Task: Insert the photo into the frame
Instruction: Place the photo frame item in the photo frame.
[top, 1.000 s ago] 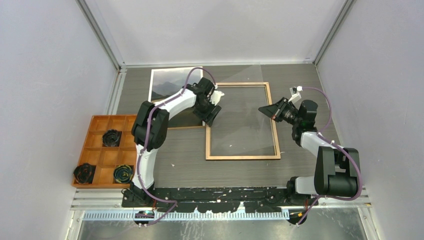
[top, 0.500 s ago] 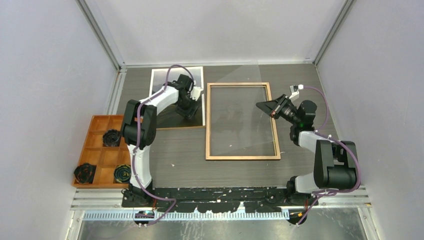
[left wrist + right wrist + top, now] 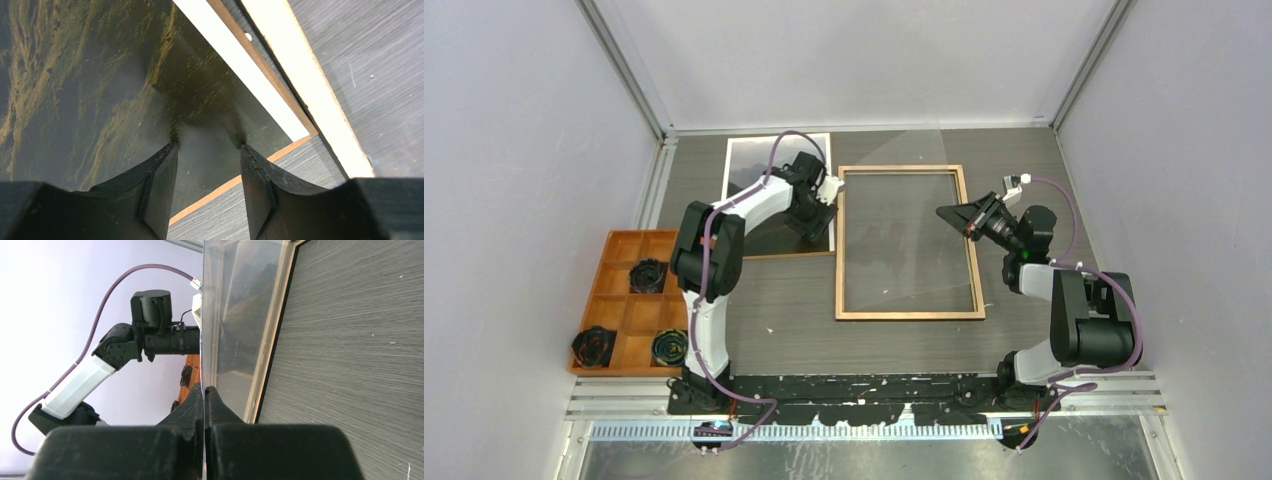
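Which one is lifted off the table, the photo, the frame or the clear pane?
The clear pane: the right pincer is shut on its edge, holding it up over the frame. The photo and frame lie flat.

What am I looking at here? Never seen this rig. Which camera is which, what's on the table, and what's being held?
It is a robot: a left arm and a right arm bolted at the near edge of the table, each ending in a two-finger gripper. The wide picture comes from a fixed camera above and behind them. The two close-ups come from a camera on each wrist, so the dark wedges at the bottom are that gripper's own fingers.

On the table lie the frame, back side up, the photo on a brown backing board beside it, and an orange tray with black items.

The left gripper is open, fingertips down on the photo near its corner, holding nothing. The right gripper is shut on the edge of a clear pane, held up over the frame.
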